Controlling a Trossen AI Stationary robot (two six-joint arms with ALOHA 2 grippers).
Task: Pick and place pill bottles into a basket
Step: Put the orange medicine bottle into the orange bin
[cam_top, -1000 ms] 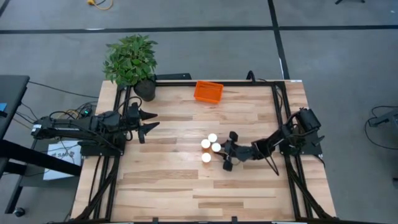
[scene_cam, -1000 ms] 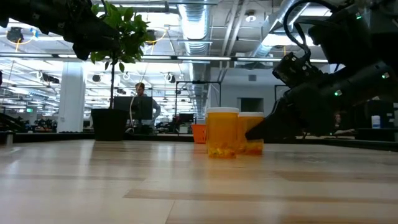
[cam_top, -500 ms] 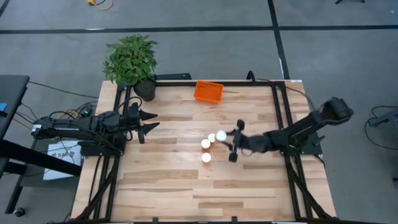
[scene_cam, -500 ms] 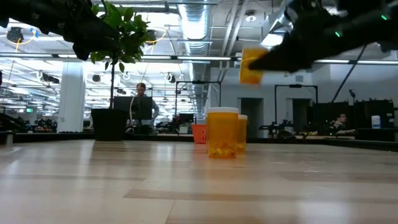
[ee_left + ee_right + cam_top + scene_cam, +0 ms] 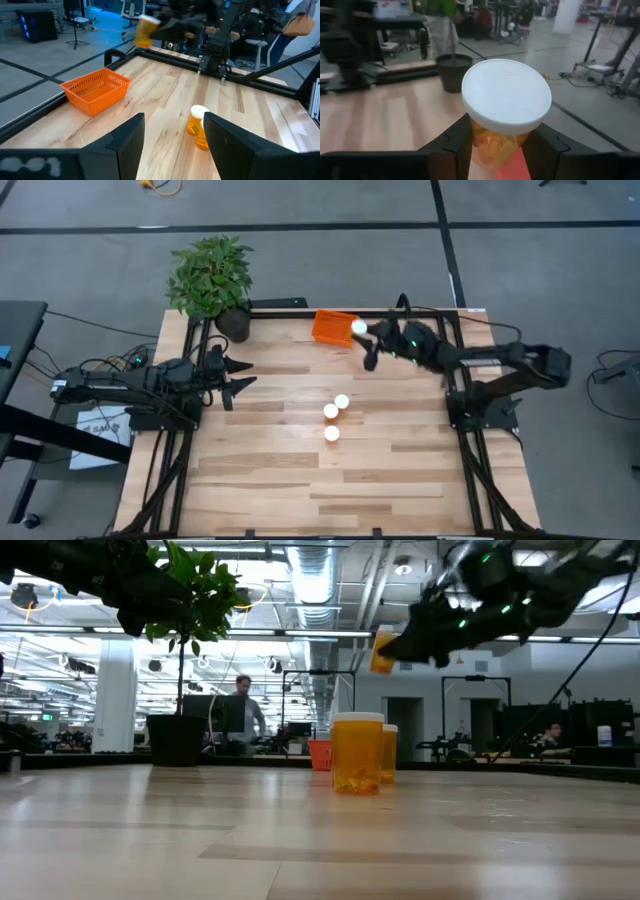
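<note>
One pill bottle [image 5: 358, 328] sat clamped in the right gripper's [image 5: 364, 338] fingers above the basket [image 5: 334, 327]; the left gripper's [image 5: 240, 374] fingers stood apart. No label was readable.

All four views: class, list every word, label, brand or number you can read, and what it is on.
None can be read.
The held pill bottle in the right gripper shows a plain white cap.
The basket bears no print.
The table bottles show no legible label.

bright, even overhead light; right wrist view blurred, perhaps from motion.
</note>
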